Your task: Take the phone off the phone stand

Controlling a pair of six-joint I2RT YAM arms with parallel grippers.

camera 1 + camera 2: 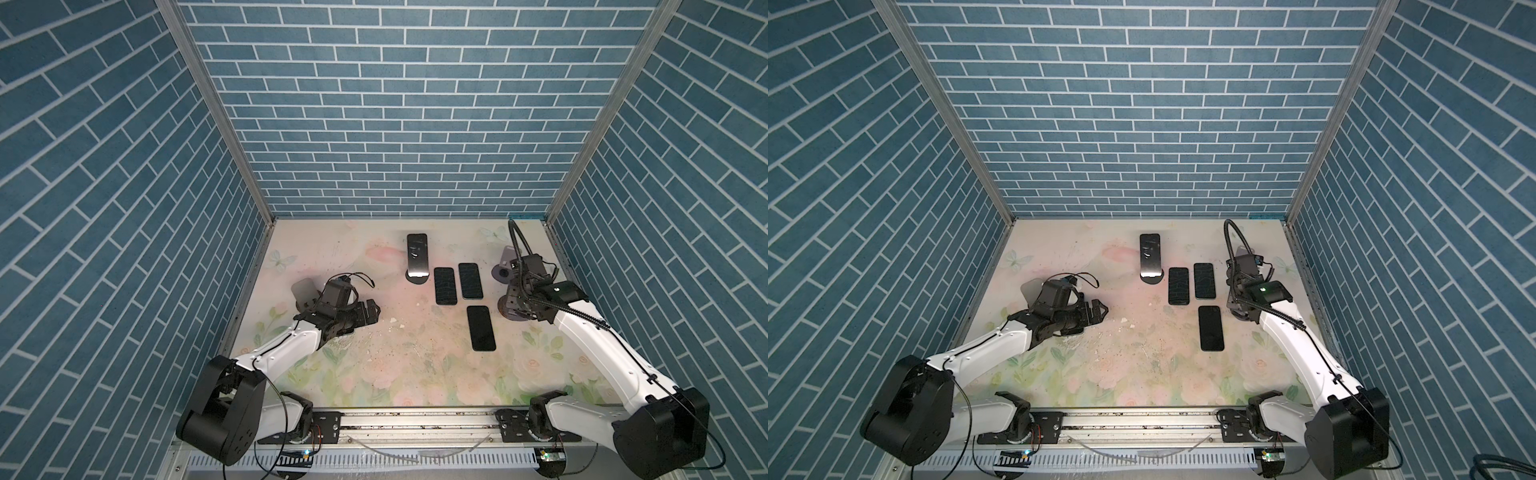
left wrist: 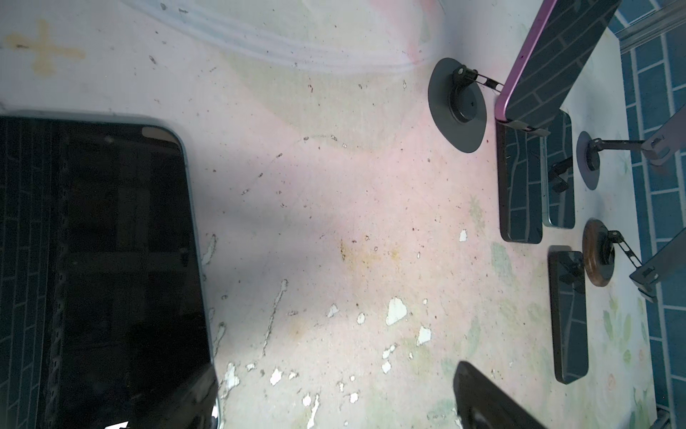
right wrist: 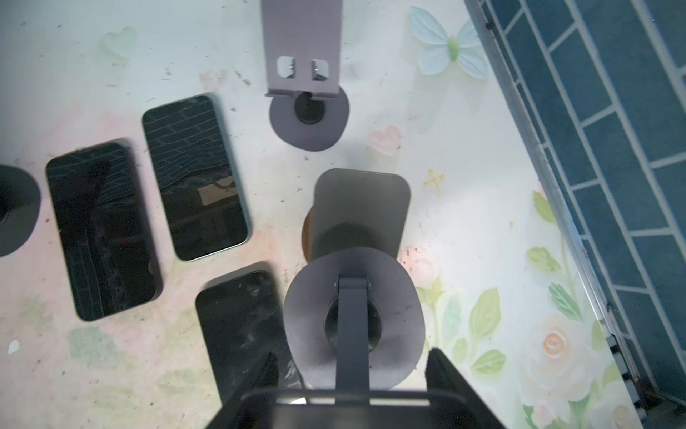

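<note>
Both top views show the phone (image 1: pixel 417 253) propped on its phone stand (image 1: pixel 417 280) at the back middle of the table (image 1: pixel 374 374), well apart from either tool. We see the left tool (image 1: pixel 372 311) spread wide and holding nothing, its arm stretched low and pointing toward the table's middle. The right arm reaches forward and bends down. The right tool (image 3: pixel 352 375) is closed across the plate of a bare grey stand (image 3: pixel 352 315).
</note>
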